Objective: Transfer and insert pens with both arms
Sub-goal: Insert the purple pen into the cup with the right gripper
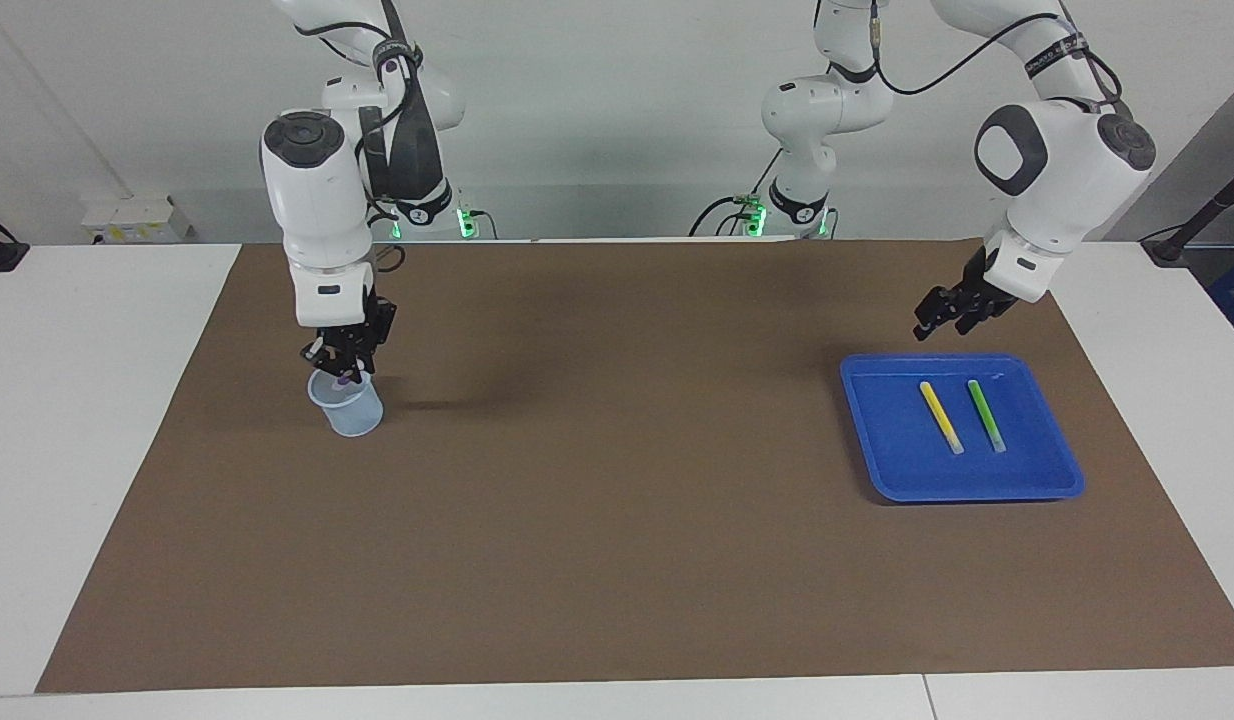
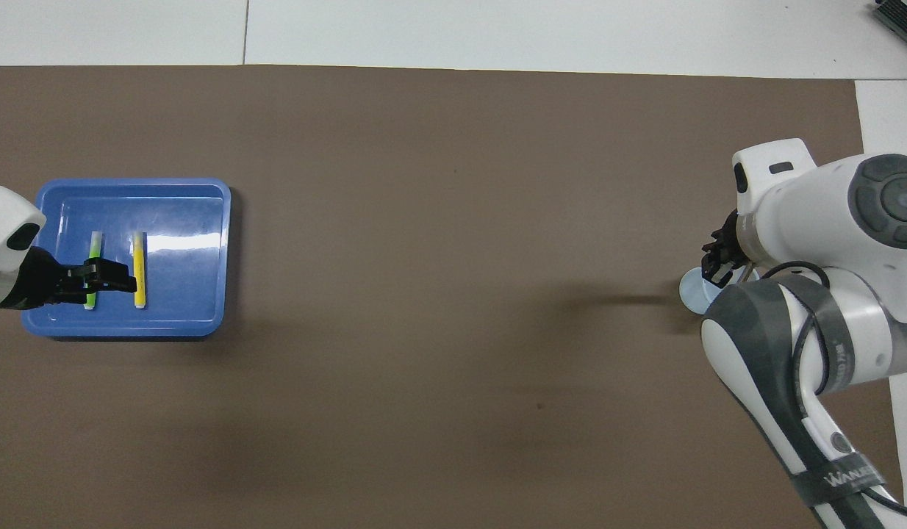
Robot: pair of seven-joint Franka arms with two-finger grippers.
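My right gripper [image 1: 341, 364] points straight down over the pale blue cup [image 1: 349, 408] and is shut on the purple pen [image 1: 345, 379], whose lower end sits at the cup's mouth. From overhead the right gripper [image 2: 718, 263] and its arm hide most of the cup [image 2: 689, 292]. The yellow pen [image 1: 941, 416] and the green pen [image 1: 986, 414] lie side by side in the blue tray [image 1: 1062, 485]. My left gripper [image 1: 939, 320] hangs open and holds nothing, above the tray. Overhead, the left gripper [image 2: 106, 283] overlaps the green pen [image 2: 94, 246] beside the yellow pen [image 2: 139, 266].
A brown mat [image 1: 617, 520] covers the table between the cup and the tray [image 2: 203, 220]. White table surface [image 1: 97, 400] borders it at both ends.
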